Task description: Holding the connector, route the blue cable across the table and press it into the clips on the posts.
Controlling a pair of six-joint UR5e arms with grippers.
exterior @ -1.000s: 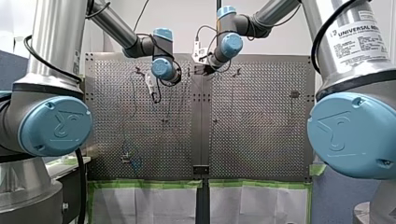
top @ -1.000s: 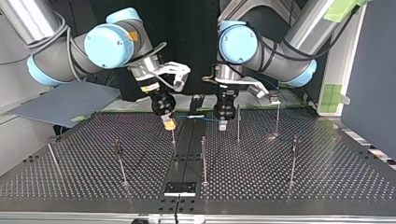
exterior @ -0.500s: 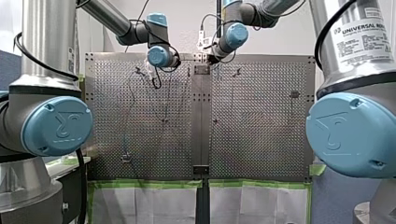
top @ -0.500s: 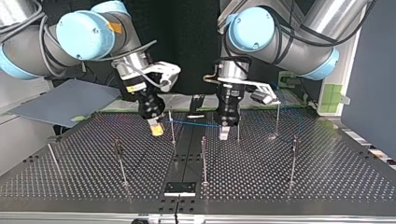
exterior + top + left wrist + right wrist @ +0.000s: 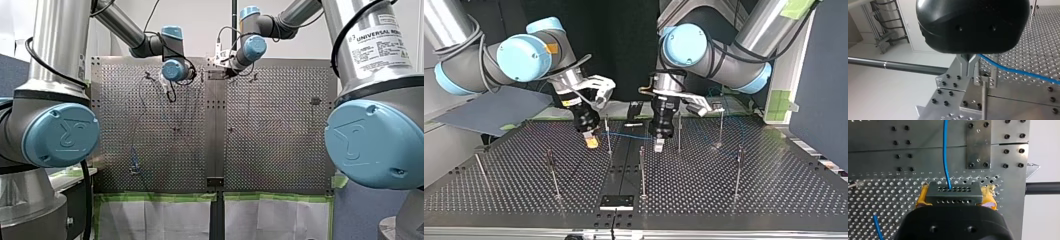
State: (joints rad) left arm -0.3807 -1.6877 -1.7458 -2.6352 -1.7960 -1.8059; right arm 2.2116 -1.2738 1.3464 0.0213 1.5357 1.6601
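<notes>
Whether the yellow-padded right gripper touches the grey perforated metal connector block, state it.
Touching: right wrist view shows pads of the right gripper clamped against both ends of the connector block.

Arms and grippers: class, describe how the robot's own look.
My left arm and my right arm are silver tubes with light-blue joint caps and black cables; the right is lettered UNIVERSAL. My left gripper is black with metal fingers, my right gripper black with yellow pads.

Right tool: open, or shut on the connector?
Shut. In the right wrist view the right tool clamps the connector between its yellow pads; blue cable leaves it.
</notes>
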